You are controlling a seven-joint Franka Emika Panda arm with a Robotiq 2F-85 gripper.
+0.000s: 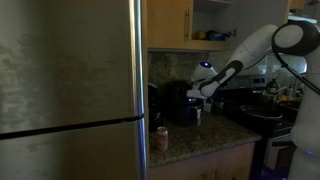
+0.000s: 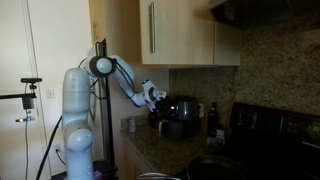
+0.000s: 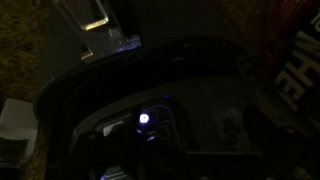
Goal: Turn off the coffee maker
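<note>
Wrist view alone shows one small lit lamp (image 3: pixel 144 120) on the dark coffee maker (image 3: pixel 200 95), close below the camera. Both exterior views, left to right: one refrigerator (image 1: pixel 70 90), one red-labelled can (image 1: pixel 162 138), the coffee maker standing upright at the back of the granite desk (image 1: pixel 205 142), and one pincer (image 1: pixel 201 96) at its top. The pincer's opening and hold cannot be told.

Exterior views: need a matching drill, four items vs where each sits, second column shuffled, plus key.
1 small red-labelled can
2 black boxy coffee maker
3 tall steel fridge
4 light wooden wall cabinet

A mounted above the speckled granite counter
B counter front, beside the fridge
C fills the frame's left
D counter back, at the gripper

Pairs: 1-B, 2-D, 3-C, 4-A
</note>
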